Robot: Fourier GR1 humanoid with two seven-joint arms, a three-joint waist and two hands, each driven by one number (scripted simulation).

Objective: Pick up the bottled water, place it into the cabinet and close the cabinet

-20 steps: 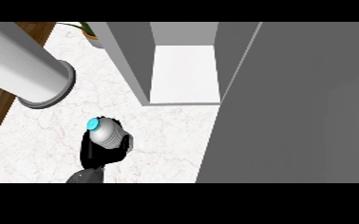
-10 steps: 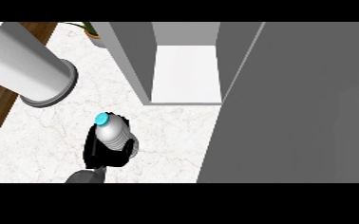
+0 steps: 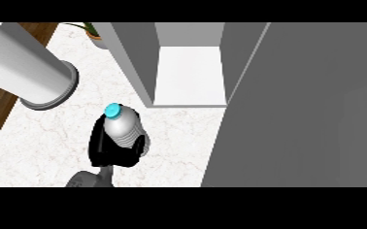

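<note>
Looking down, the biggest thing before me is the open cabinet door (image 3: 301,106), a wide grey panel filling the right side of my view. Next to it stands the cabinet (image 3: 136,58) itself, grey-walled, with its white inner floor (image 3: 190,75) showing between the side wall and the door. Beneath everything runs the white marble counter (image 3: 43,136), with a strip of wood at its left edge. A thick grey cylinder (image 3: 32,70) slants in from the upper left, ending in a flanged rim above the counter. At the top, beside the cabinet wall, sits a small potted plant (image 3: 93,31), only partly visible. My black hand (image 3: 108,150), the only one in view, comes in from the lower edge, fingers curled around the bottled water (image 3: 122,126). It sits upright in my grasp, in front of the cabinet opening and still outside it, its blue cap (image 3: 112,109) pointing up toward me.
</note>
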